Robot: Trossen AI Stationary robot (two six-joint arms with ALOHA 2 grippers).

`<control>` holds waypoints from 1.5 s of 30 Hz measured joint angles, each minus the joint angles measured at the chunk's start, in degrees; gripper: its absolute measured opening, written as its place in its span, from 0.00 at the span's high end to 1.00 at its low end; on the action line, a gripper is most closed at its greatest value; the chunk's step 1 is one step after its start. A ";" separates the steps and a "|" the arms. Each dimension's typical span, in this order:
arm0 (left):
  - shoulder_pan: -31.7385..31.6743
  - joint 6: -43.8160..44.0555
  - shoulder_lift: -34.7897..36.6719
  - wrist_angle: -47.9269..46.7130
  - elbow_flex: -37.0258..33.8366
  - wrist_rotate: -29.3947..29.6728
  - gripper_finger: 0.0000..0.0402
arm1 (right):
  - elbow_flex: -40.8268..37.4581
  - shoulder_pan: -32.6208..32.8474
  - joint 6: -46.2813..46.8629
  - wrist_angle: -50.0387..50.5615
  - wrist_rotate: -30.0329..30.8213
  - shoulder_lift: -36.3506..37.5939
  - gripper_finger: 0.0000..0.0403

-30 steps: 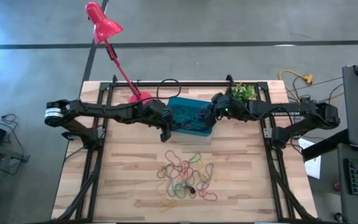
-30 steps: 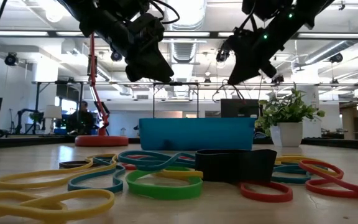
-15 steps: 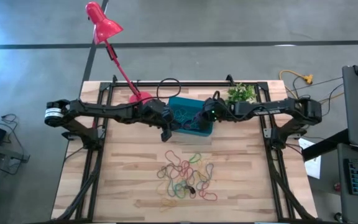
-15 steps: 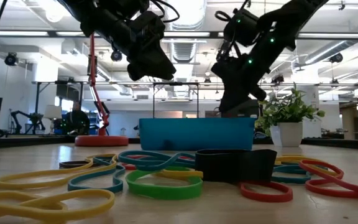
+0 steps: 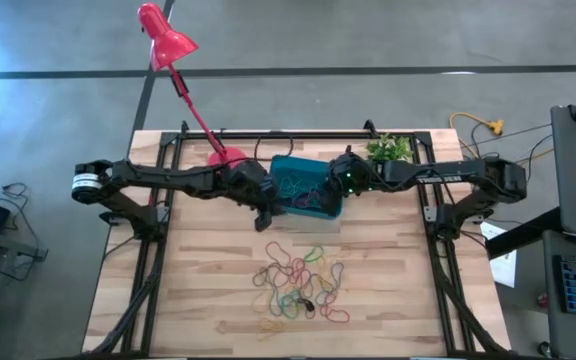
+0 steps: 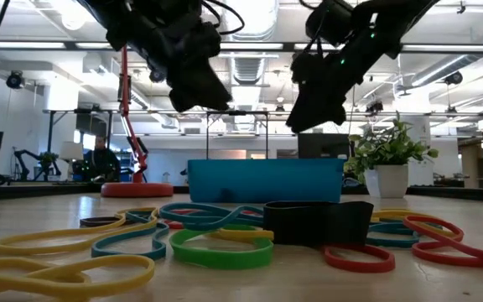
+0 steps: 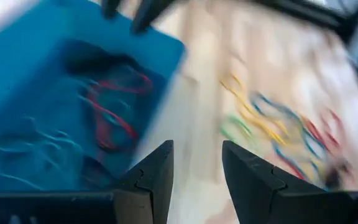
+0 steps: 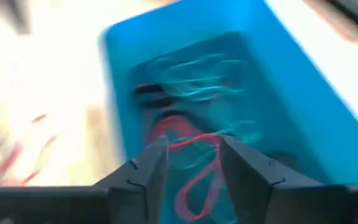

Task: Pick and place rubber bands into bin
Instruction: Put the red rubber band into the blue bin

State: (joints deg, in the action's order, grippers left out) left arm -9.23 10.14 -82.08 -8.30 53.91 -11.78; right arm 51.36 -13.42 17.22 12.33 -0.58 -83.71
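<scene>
High view: bin (image 5: pixel 306 187) hemmed between both arms.

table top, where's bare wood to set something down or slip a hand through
Bare wood lies left and right of the rubber bands pile, along both side edges. The back middle is crowded: bin, lamp base, plant, with both arms above.

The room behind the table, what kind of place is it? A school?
Probably a big robot lab or workshop, not a school. Past the blue bin you see open ceiling pipes and strip lights, metal frames, and a potted plant.
</scene>
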 joint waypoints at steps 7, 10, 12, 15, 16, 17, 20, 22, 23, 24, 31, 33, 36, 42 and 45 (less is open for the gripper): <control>3.21 -7.31 0.00 -11.64 -2.01 -10.06 0.70 | -0.19 5.67 -4.10 7.25 -9.95 4.38 0.60; 4.98 -9.86 0.00 -11.75 -3.85 -10.06 0.70 | -1.21 9.10 -3.67 8.60 -9.31 6.11 0.62; 6.03 -12.10 -0.31 -11.51 -4.75 -9.91 0.70 | -2.20 11.44 -2.29 8.94 -8.02 7.03 0.63; 7.33 -14.60 -1.65 -9.28 -5.01 -8.95 0.70 | -3.27 15.03 0.21 8.84 -5.23 8.40 0.65; 7.66 -15.25 -2.22 -7.76 -5.01 -8.91 0.70 | -3.66 16.21 0.99 8.86 -4.17 8.72 0.65; 7.89 -15.71 -2.78 -6.13 -5.01 -8.90 0.70 | -3.99 17.30 1.98 8.86 -3.04 8.91 0.66; 8.32 -17.23 -5.36 -1.89 -4.65 -8.90 0.70 | -4.99 20.26 5.10 8.87 -0.43 9.47 0.67; 8.36 -18.09 -7.12 -0.46 -4.40 -8.89 0.70 | -5.42 22.10 7.11 8.66 0.54 9.60 0.68; 8.36 -18.57 -8.05 0.04 -4.33 -8.87 0.70 | -5.73 22.96 8.14 8.70 0.75 9.58 0.69; 8.38 -19.31 -8.88 0.64 -4.31 -8.87 0.70 | -5.98 23.83 9.09 8.95 0.78 9.58 0.69; 9.39 -24.44 -12.59 0.34 -4.35 -9.18 0.70 | -7.03 29.91 15.99 8.88 3.28 9.49 0.70; 9.72 -25.93 -13.20 0.49 -4.35 -9.20 0.70 | -7.15 31.73 17.57 8.92 5.60 9.49 0.70; 10.10 -27.51 -14.04 1.11 -4.33 -9.21 0.70 | -7.17 33.93 19.86 8.90 9.24 9.49 0.71; 11.21 -30.45 -15.59 3.75 -4.37 -9.20 0.70 | -7.36 36.14 22.93 8.91 12.63 9.49 0.71; 11.33 -30.59 -16.74 5.06 -4.29 -9.26 0.70 | -7.37 36.18 23.51 8.88 12.78 9.49 0.71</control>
State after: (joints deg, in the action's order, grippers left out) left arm 2.11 -20.45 -98.83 -3.25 49.63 -21.04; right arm 43.99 22.76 40.73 21.22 12.21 -74.22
